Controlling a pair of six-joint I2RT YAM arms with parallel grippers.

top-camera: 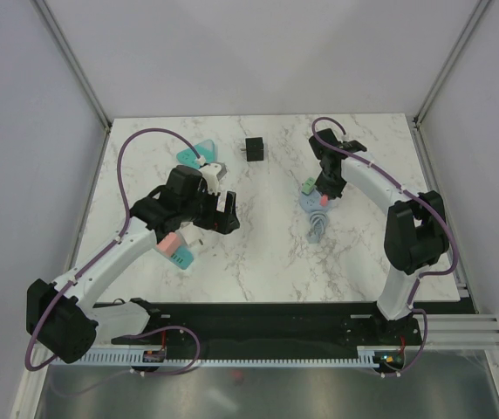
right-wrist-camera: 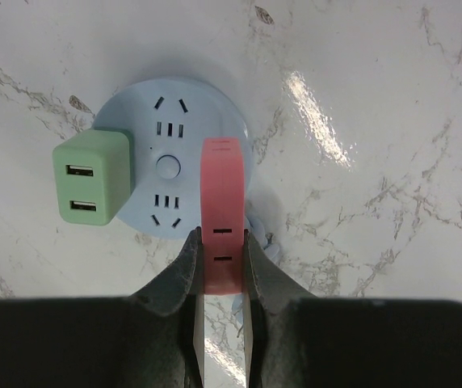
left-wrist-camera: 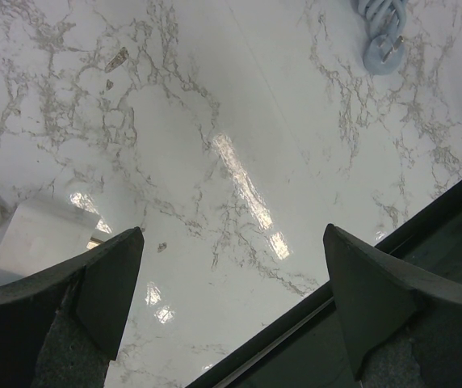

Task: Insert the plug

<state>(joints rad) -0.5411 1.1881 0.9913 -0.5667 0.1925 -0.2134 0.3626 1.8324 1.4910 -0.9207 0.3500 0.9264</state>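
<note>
The task's thing is the pink rectangular plastic plug adapter. In the right wrist view it stands over the right side of the round light-blue plastic socket hub, which lies flat on the white marble-patterned surface. The right jaws are closed on the pink adapter, with one finger pressing on each of its long side faces, near the end closer to the camera. Whether its pins are inside a socket I cannot tell, because the body of the adapter hides them. A green square plastic charger sits on the left side of the same hub, apart from the pink one. I judge the adapter to be light and stiff, a hard shell that will not bend under the grip. Its smooth faces may be a little slippery, so it could turn between the fingers if the push goes off its axis. The flat side faces are the good place for holding, with the push going straight along the pins. The hub also looks light and may slide on the glossy surface, because nothing holds it down. The left jaws are wide open and hold nothing; they hang above bare surface, well apart from the hub, with a white plastic block near one finger.
</note>
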